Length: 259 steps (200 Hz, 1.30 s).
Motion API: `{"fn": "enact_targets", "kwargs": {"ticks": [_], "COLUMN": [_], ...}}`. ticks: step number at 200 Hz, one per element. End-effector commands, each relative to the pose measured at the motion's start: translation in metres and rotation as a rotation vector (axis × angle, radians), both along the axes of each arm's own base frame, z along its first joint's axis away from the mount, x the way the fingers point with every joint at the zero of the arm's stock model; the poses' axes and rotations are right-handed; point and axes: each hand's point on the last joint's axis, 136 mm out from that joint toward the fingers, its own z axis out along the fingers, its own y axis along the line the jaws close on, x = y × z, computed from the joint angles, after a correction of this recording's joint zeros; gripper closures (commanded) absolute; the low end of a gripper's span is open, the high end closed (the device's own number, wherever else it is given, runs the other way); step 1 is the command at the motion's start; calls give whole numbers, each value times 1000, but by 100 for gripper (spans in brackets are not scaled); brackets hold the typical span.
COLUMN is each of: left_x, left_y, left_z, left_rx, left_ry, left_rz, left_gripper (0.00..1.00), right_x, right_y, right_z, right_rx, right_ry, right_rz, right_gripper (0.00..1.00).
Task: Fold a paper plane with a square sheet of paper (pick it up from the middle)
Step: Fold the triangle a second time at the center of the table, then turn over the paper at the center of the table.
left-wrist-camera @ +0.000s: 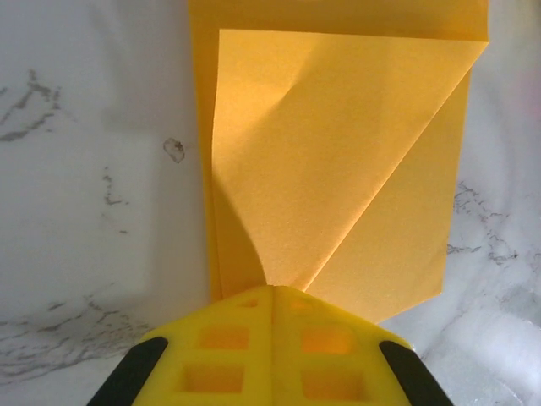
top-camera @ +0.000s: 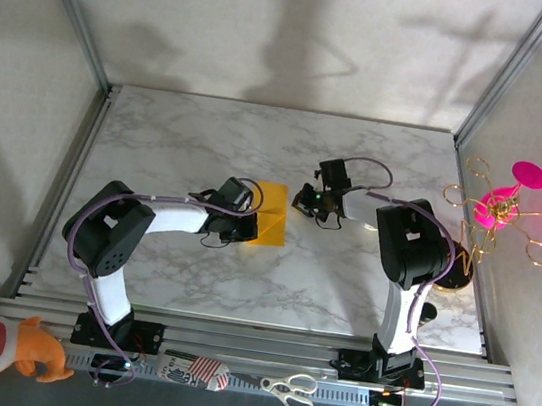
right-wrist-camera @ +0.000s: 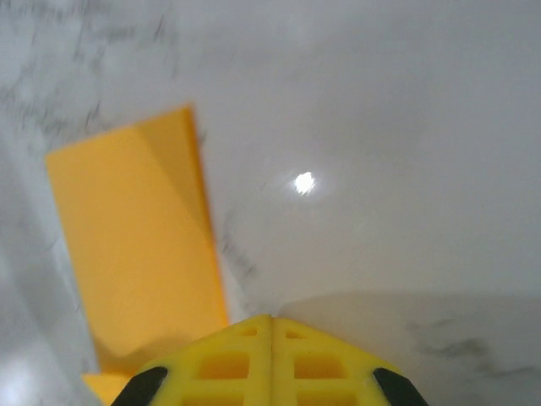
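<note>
"Looking down from above, where's the square sheet of paper [top-camera: 270,225]?"

"On the marble table [top-camera: 169,280], touching the left gripper [top-camera: 248,211]. The right gripper [top-camera: 303,205] is just past the sheet from the left gripper."

"And the left gripper's own camera?"

"Its yellow fingers [left-wrist-camera: 228,347] are squeezed together, and I think they pinch a raised flap [left-wrist-camera: 321,152]. A hard pull could tear it, or it could slip out."

"The right camera?"

"Fingers [right-wrist-camera: 330,368] closed on nothing. The sheet looks orange-yellow, folded over, with one slanting crease."
</note>
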Motion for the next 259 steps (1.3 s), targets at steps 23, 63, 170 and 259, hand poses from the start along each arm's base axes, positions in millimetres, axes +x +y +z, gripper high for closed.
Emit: {"fn": "enact_targets", "kwargs": {"ticks": [23,63,170,259], "left_x": [7,44,73,65], "left_y": [-1,-4,-2,21], "left_z": [29,72,35,-2], "left_rx": [-1,-48,-17,40], "left_ry": [7,-130,-119,-84], "left_rz": [13,100,172,229], "left_gripper": [90,74,88,94], "right_x": [-6,-35,-64,-73], "right_y": [0,8,34,56], "right_z": [38,41,34,18], "right_rx": [-45,22,173,161], "right_ry": [-90,-30,102,170], "right_rz": [1,-41,-137,-100], "right_gripper": [97,82,60,62]}}
